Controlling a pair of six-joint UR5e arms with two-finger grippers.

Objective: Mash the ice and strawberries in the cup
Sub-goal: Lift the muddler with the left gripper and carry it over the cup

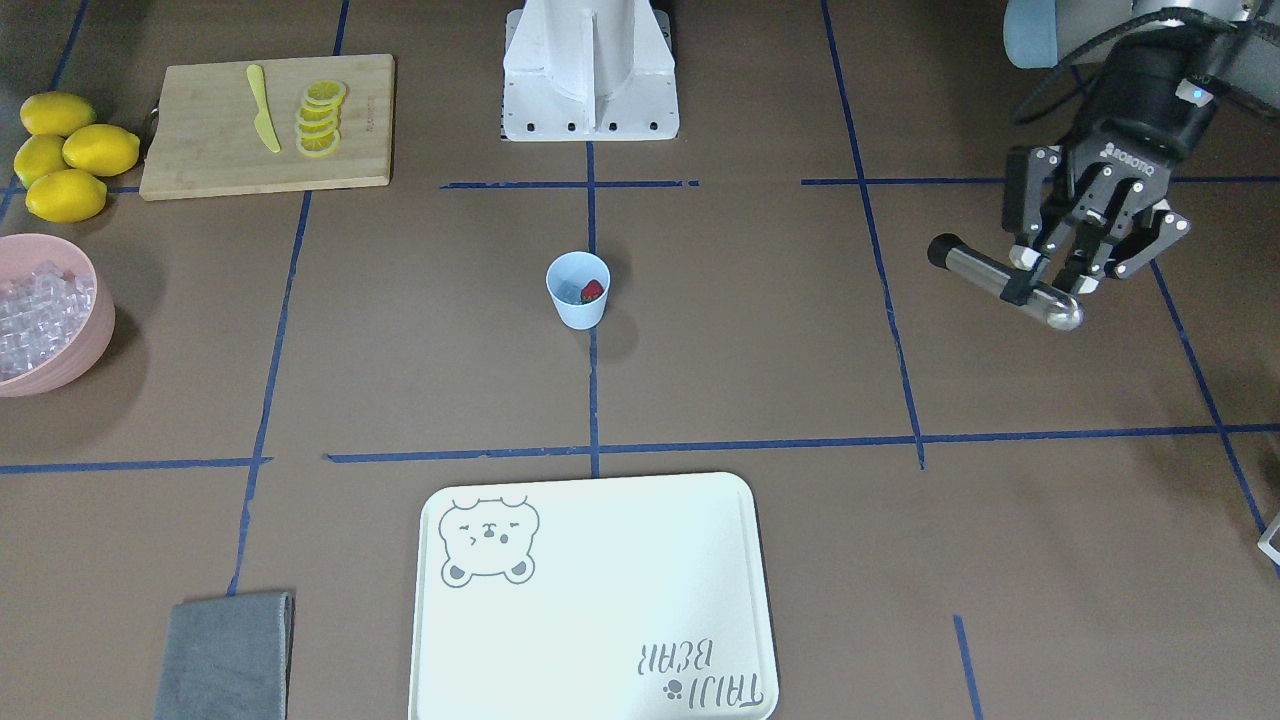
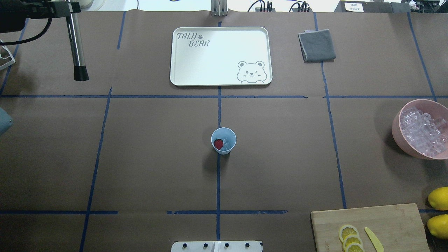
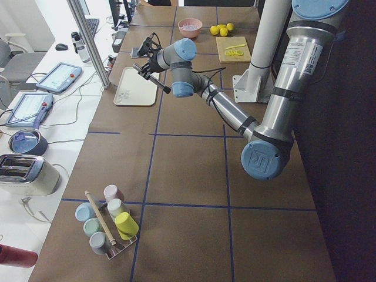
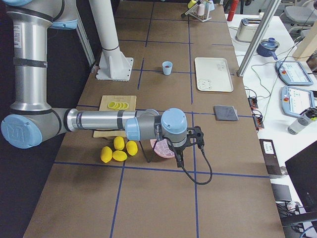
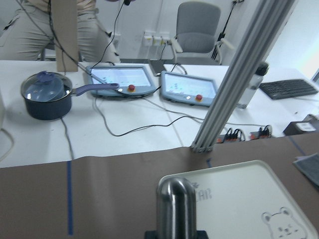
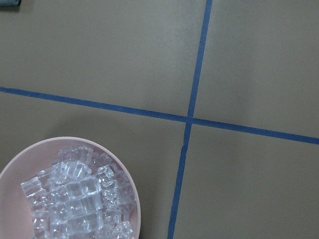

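**Muddler's in hand, cup sitting mid-table**

The left gripper [image 1: 1045,278] is clamped tight on a shiny metal rod-shaped muddler [image 1: 985,272] with a black tip. It holds the muddler up in the air, way off on the robot's left side and well apart from everything else. The fingers pinch it near the rounded steel end, and the black tip angles back toward the robot's side of the tabletop [image 1: 760,330].

The small pale-blue tapered plastic cup [image 1: 580,312] stands upright in the middle of that brown tabletop, right on a blue tape line. Inside it are one small red strawberry [image 1: 592,290] and a few clear ice cubes [image 2: 227,141] beside it.

The right gripper [image 4: 196,137] hangs above the tabletop just beside a wide pink bowl [image 1: 95,330] heaped with more of the same cubes. It only shows from the side camera, but it's open.

Other stuff around:
- Four yellow lemons [image 1: 100,150] sit next to a wooden cutting board [image 1: 200,150].
- The board carries a row of lemon slices [image 1: 320,118] and a yellow plastic knife [image 1: 263,110].
- On the far side from the robot are a white tray with a bear drawing [image 1: 620,580] and a folded grey cloth [image 1: 228,655].
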